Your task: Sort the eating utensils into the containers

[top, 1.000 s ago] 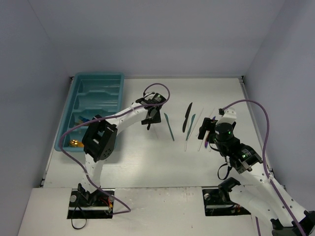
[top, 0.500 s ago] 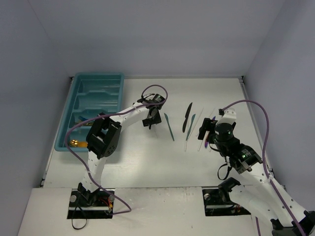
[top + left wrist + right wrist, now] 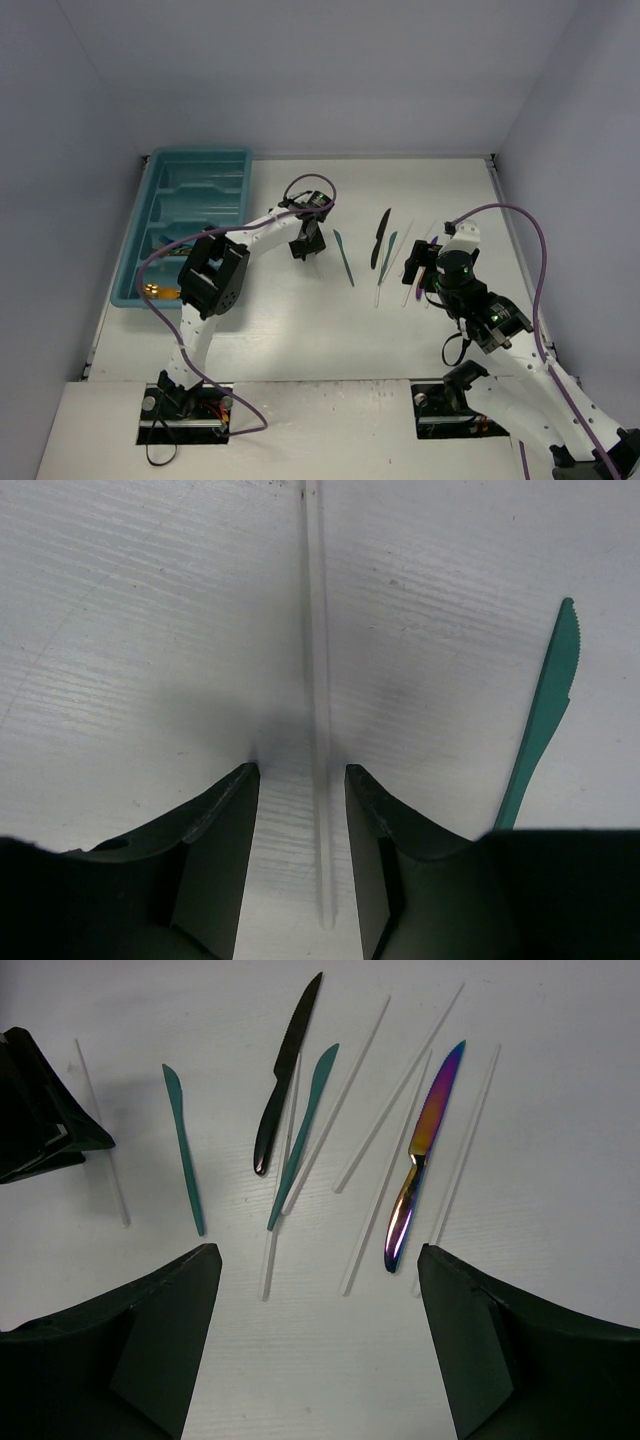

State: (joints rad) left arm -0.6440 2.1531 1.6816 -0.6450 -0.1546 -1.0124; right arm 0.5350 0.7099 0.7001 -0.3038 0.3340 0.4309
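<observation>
Off to the right of the teal tray (image 3: 200,153), the left gripper (image 3: 298,772) stands unclenched, jaws astride a clear stick (image 3: 318,660) lying flat (teal knife (image 3: 545,710) just beyond it). Farther from the tray, the right gripper (image 3: 318,1252) gapes empty above the iridescent knife (image 3: 425,1155)

Your counter (image 3: 300,330) is white with a faint ribbed grain. The teal tray (image 3: 198,154) sits at its far left, long side running away from you. Right of the middle lie the loose pieces, all roughly lengthwise. A thin white strip (image 3: 102,1132) lies leftmost, with a teal knife (image 3: 183,1150) near it. Next come a black knife (image 3: 288,1075) and a second teal knife (image 3: 302,1138), close together. Further right is an iridescent purple knife (image 3: 425,1150), with several more white strips (image 3: 398,1088) lying among the last three knives.
</observation>
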